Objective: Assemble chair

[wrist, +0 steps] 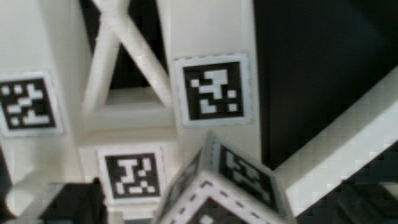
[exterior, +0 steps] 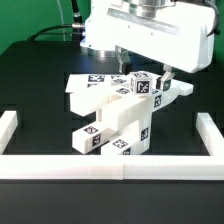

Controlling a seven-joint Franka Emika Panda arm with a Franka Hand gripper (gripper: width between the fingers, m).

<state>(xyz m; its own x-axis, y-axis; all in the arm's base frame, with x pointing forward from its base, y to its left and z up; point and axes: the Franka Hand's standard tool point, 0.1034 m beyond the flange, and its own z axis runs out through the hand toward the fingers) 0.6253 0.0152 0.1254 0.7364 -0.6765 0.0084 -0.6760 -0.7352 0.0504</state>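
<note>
Since the chair [exterior: 112, 118] is only part-built, its pieces sit heaped at the middle of the table [exterior: 30, 90] in the exterior view. A slab [exterior: 85, 92] pokes out toward 9 o'clock and a blocky stack [exterior: 105, 135] runs down toward 6. A small tagged block [exterior: 142, 86] is perched on top, about 1 o'clock of the heap.

My fingers [exterior: 168, 72] hang right over that block, spread wide, one each side, clamping nothing. They look released, and the block rests on the heap by its own weight.

My guess is the block sits there to mate with the part under it. I can't tell if it is flush, and if not, it could slide.

The wrist view is close in on tagged white faces [wrist: 214, 90] with slanted bars behind. It is blurry, and I can make out no contact.

The wall [exterior: 100, 166] runs round the front and sides of the work area, likely to keep parts within reach.

Likely next step is to grip the block again.
</note>
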